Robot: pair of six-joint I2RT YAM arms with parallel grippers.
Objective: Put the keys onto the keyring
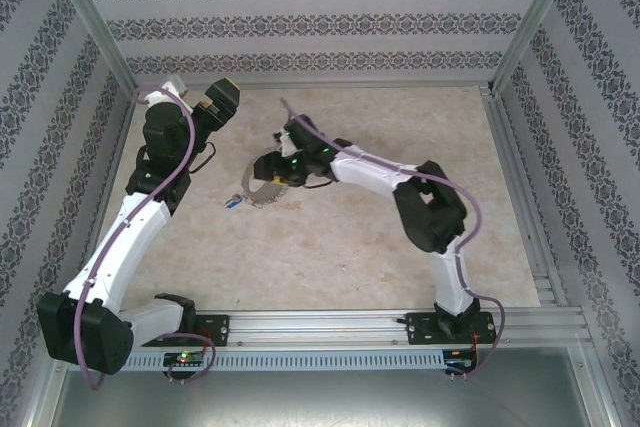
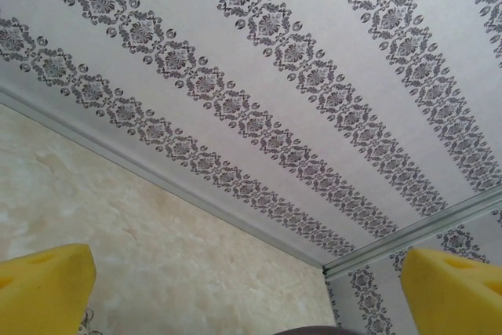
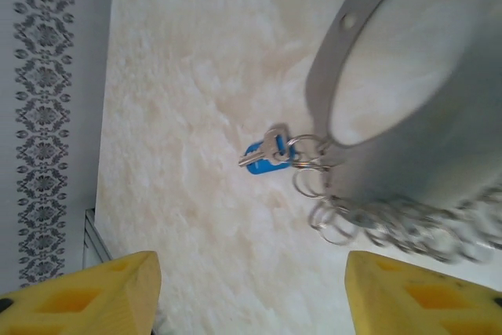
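- Two robot arms: left arm [image 1: 135, 217], right arm [image 1: 400, 182].
- Two tools: left tool [image 2: 249, 292], right tool [image 3: 252, 294], each with two yellow fingers [image 3: 94, 296].
- One keyring [image 3: 369, 29], a metal band.
- Small linked rings [image 3: 337, 221] on it: many, too blurred to count.
- One blue-headed key [image 3: 254, 157]; whether the silver piece across it is a second key, I cannot tell.
- One surface [image 1: 330, 257].

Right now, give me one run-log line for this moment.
left gripper: open, empty | right gripper: open, empty, by keyring | key: on table, at keyring's small rings
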